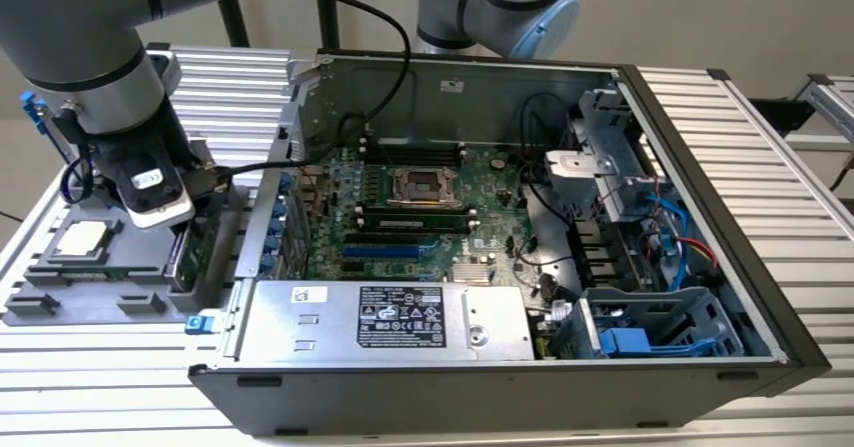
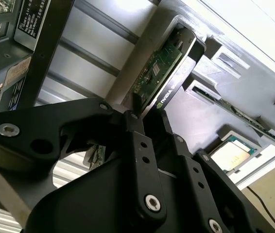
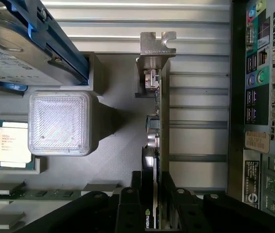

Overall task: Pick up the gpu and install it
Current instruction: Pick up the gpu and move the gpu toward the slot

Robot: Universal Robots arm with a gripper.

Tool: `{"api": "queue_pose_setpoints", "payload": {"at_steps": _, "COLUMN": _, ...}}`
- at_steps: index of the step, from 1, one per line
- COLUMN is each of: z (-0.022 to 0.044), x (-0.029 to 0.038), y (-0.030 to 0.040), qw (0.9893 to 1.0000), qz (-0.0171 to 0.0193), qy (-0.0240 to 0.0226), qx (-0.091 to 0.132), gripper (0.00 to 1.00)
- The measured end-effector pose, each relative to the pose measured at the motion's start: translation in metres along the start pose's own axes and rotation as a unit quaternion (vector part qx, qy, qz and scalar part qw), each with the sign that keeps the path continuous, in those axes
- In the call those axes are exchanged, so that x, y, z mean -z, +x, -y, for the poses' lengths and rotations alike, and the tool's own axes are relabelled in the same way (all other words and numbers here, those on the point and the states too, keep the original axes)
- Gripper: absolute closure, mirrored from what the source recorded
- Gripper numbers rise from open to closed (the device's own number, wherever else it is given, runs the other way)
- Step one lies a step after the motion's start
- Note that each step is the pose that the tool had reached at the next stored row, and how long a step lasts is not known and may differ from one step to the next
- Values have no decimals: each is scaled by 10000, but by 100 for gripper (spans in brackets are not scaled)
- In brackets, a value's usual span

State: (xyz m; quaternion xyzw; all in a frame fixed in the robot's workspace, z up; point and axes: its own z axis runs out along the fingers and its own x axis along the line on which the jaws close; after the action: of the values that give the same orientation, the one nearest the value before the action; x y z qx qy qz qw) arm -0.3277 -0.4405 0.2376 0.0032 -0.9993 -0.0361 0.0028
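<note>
Toward the exterior view's left edge, one grey parts tray (image 1: pixel 80 302) is sitting beside one open computer case (image 1: pixel 747 167), and one of the two arms is reaching down over that tray. One gripper (image 1: pixel 187 222) is hanging at the tray's case-side edge, over the spot where the one gpu (image 1: pixel 183 259) is standing on its long edge in a slot of the tray.

In both wrist views the gripper (image 3: pixel 156 187) (image 2: pixel 145 109) is straddling the gpu (image 3: pixel 160 131) (image 2: pixel 163 68). Its two black fingers (image 2: pixel 138 145) are lying one against the green board face and one against the black shroud face. They are pinching the card between them, with no gap showing on either side. The card's silver bracket (image 3: pixel 156 46) is pointing away from the gripper.

One square silver CPU chip (image 3: pixel 12 141) (image 1: pixel 83 237) is lying flat in its tray pocket, well apart from the card. One hard drive (image 3: pixel 16 53) with blue clips is resting at the tray's far corner. Inside the case, one motherboard (image 1: pixel 400 217) is lying exposed.
</note>
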Motion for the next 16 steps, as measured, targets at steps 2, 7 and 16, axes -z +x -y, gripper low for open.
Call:
{"api": "queue_pose_setpoints", "payload": {"at_steps": 2, "z": 0, "x": 0, "y": 0, "qw": 10000, "qz": 0, "qy": 0, "qx": 0, "gripper": 100}}
{"api": "queue_pose_setpoints", "payload": {"at_steps": 7, "z": 0, "x": 0, "y": 0, "qw": 10000, "qz": 0, "qy": 0, "qx": 1, "gripper": 100}}
{"api": "queue_pose_setpoints", "payload": {"at_steps": 16, "z": 0, "x": 0, "y": 0, "qw": 10000, "qz": -1, "qy": 0, "qx": 5, "gripper": 100}}
